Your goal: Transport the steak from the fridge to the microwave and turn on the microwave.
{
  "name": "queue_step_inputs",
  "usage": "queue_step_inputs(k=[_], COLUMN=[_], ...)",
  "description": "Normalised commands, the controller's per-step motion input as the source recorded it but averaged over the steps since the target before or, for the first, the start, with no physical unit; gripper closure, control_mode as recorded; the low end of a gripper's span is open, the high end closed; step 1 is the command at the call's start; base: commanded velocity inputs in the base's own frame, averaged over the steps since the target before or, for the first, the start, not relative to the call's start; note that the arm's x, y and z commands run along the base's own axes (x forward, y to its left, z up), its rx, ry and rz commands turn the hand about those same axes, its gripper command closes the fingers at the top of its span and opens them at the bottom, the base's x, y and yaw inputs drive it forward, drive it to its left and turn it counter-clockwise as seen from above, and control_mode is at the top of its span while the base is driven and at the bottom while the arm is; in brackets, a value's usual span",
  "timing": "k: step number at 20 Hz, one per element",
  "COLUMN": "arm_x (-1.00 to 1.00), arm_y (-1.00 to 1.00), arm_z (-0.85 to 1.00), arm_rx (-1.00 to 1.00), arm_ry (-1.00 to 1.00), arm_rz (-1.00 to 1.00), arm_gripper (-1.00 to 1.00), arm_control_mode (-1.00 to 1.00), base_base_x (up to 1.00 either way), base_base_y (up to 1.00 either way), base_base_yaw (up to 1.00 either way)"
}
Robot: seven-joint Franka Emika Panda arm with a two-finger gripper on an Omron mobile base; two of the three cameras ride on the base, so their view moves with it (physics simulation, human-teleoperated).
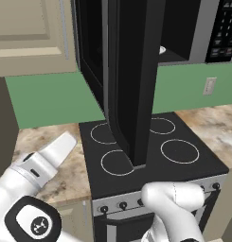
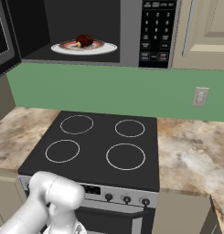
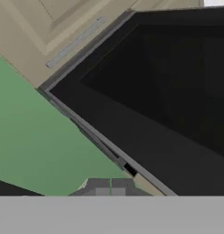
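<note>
The steak (image 2: 84, 40), a dark red-brown lump, lies on a white plate with a reddish rim (image 2: 109, 47) inside the microwave (image 2: 131, 32), which hangs above the stove. The microwave's door (image 1: 131, 85) stands wide open, swung out over the burners. Its keypad (image 2: 157, 32) is at the right of the cavity. My gripper (image 3: 109, 187) is shut with nothing between its tips. It sits low and to the left of the open door and points up at the door's dark face. The fridge is out of view.
A black stove (image 2: 99, 146) with ring burners and front knobs sits right below the microwave. Marbled counter (image 2: 191, 151) runs on both sides. Beige cabinets (image 1: 32, 33) flank the microwave. A wall outlet (image 2: 201, 97) is on the green wall.
</note>
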Motion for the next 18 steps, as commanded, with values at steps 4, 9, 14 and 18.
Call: queue_step_inputs(k=[4,9,14,18], arm_x=[0.24,0.19,0.11,0.07], arm_y=[0.00,-0.01,-0.06,-0.08], arm_z=[0.00,0.00,0.05,0.32], arm_rx=[-0.01,-0.02,-0.02,0.00], arm_ry=[0.00,0.00,0.00,0.00], arm_rz=[-0.04,-0.02,0.00,-0.03], arm_gripper=[1.00,1.00,1.00,1.00], arm_control_mode=[-1.00,-1.00,-1.00,-1.00], base_base_x=[0.00,0.00,0.00,0.00], base_base_y=[0.00,0.00,0.00,0.00], base_base_yaw=[0.00,0.00,0.00,0.00])
